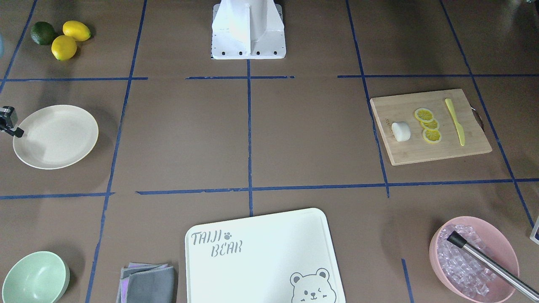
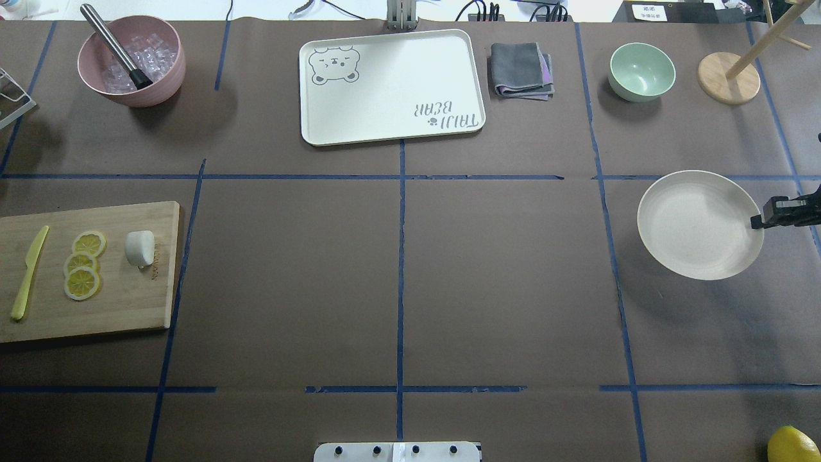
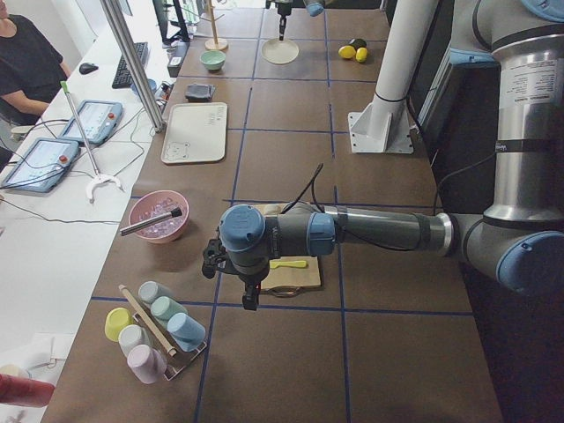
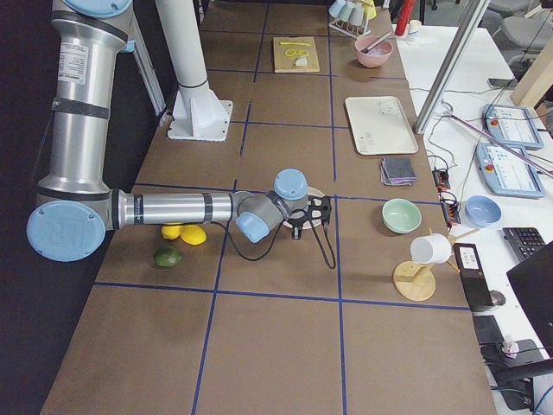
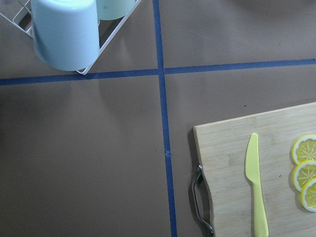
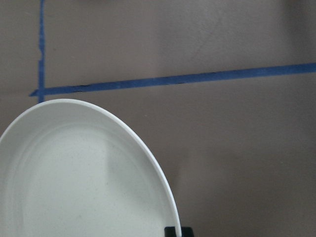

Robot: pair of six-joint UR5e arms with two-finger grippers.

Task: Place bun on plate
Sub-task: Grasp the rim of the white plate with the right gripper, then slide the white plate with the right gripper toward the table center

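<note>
You will find the bun [image 2: 140, 248] lying on the wooden cutting board [image 2: 128, 308] at the robot's left end of the table [image 2: 513, 289], just beside the row of three lemon slices [image 2: 83, 264], on their side toward the table's middle; a yellow knife [image 2: 29, 273] lies on the slices' other side; the bun lies apart from both grippers. The plate [image 2: 680, 250] sits well apart from the bun, at the robot's right end of the table. The right gripper [image 2: 770, 215] hangs at the plate's outer rim, its dark tip overlapping the edge in the overhead view; its fingers are closed on the rim. The left gripper [image 3: 248, 289] hangs over the board's handle end, near the rack of cups [image 3: 154, 330]; its wrist camera looks down on the board's handle, the knife and the slices; how its fingers stand, you cannot tell from these views.
</note>
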